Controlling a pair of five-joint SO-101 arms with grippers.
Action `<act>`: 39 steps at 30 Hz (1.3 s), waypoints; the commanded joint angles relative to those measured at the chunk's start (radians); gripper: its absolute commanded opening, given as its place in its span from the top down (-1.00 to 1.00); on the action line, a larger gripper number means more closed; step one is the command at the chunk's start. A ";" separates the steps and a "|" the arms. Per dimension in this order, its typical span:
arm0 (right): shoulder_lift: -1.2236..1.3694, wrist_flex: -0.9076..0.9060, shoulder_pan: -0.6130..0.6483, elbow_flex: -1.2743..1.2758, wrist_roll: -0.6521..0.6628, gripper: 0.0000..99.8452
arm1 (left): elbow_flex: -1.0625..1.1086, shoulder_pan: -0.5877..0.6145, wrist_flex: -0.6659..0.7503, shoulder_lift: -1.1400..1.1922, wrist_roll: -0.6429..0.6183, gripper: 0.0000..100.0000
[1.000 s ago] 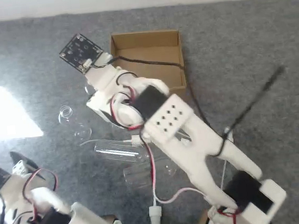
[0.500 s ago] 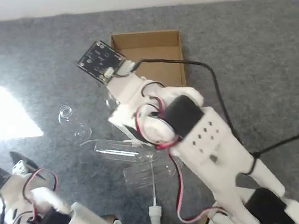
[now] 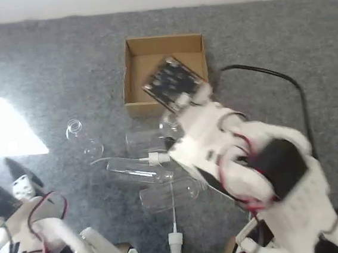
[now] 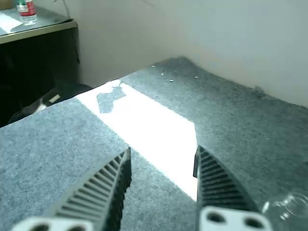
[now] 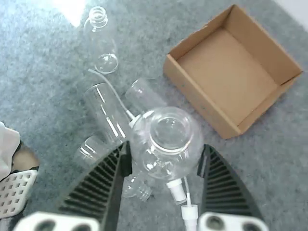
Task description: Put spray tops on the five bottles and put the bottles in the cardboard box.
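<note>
grey carpeted worktop [image 3: 280, 32] is carrying everything: by its near left corner the left gripper [image 4: 162, 156] is hanging, fingers spread apart; mid-worktop loose bottles [image 3: 140, 168] are lying; beyond, the right gripper [image 5: 164, 154] is clamping its fingers around a clear bottle [image 5: 166, 137] near the cardboard box [image 3: 144, 54].

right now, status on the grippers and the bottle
Left gripper: jaws open, holding nothing. Right gripper: jaws shut on a clear bottle near the cardboard box. Loose bottles lie on the carpet beside it.
</note>
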State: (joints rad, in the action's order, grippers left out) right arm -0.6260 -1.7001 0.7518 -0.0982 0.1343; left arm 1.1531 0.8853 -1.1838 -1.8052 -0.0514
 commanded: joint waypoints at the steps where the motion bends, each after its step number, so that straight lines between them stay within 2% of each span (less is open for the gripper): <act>1: -0.159 0.005 -0.053 0.100 0.028 0.73 | -0.091 -0.095 -0.043 -0.014 0.049 0.60; 14: -0.541 0.189 -0.269 0.592 0.025 0.73 | -0.173 -0.356 -0.115 0.044 0.232 0.60; 21: -0.624 0.232 -0.470 0.704 0.025 0.73 | -0.344 -0.568 -0.209 0.373 0.321 0.60; 26: -0.645 0.229 -0.602 0.704 0.029 0.73 | -0.483 -0.750 -0.232 0.614 0.322 0.60; 35: -0.705 0.242 -0.878 0.698 0.029 0.73 | -0.619 -1.066 -0.155 0.953 0.333 0.59; 39: -0.759 0.259 -0.972 0.701 0.029 0.73 | -0.630 -1.174 -0.098 1.100 0.394 0.49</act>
State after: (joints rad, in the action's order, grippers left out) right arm -1.3426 -1.4760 -0.1320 0.6122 0.1511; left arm 0.5777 -0.2209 -1.3341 -0.7971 0.3092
